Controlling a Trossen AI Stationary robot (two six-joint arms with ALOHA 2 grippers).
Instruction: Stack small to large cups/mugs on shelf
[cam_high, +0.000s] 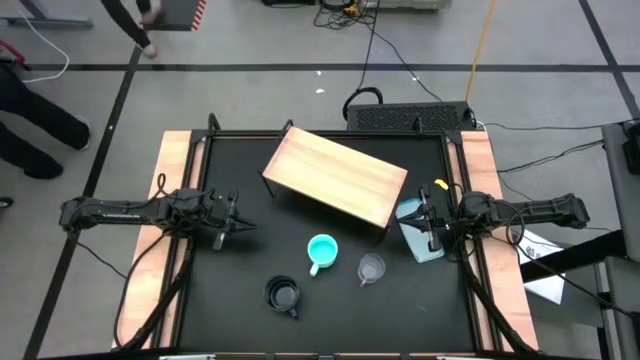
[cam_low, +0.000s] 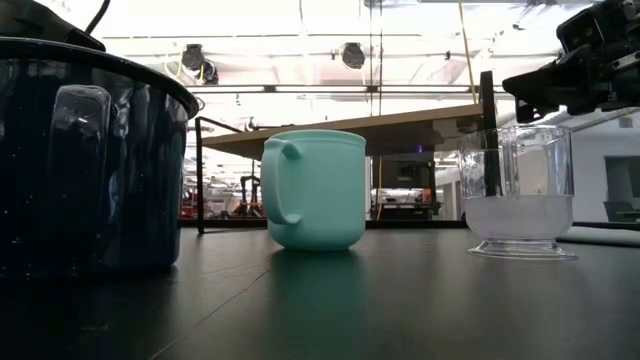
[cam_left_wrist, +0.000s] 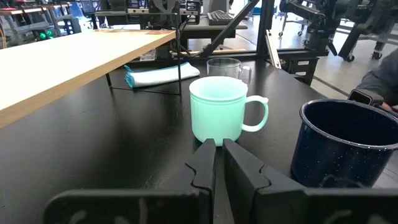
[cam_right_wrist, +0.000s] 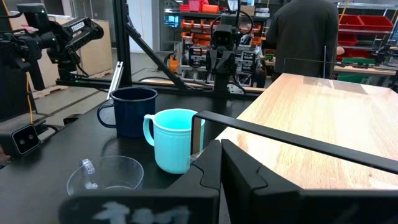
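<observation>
Black table (cam_high: 250, 180) holds wooden shelf (cam_high: 335, 176) at back | clear cup (cam_high: 371, 268), turquoise mug (cam_high: 321, 251), black mug (cam_high: 283, 295) loose in front, none nested | left pincer (cam_high: 243, 225) and right pincer (cam_high: 417, 222) both together, empty, flanking | step: not begun; next likely opening over clear cup | black mug cropped in low view.

The left gripper (cam_left_wrist: 217, 163), fingers together, points at the turquoise mug (cam_left_wrist: 219, 116), black mug (cam_left_wrist: 344, 142) beside it.
</observation>
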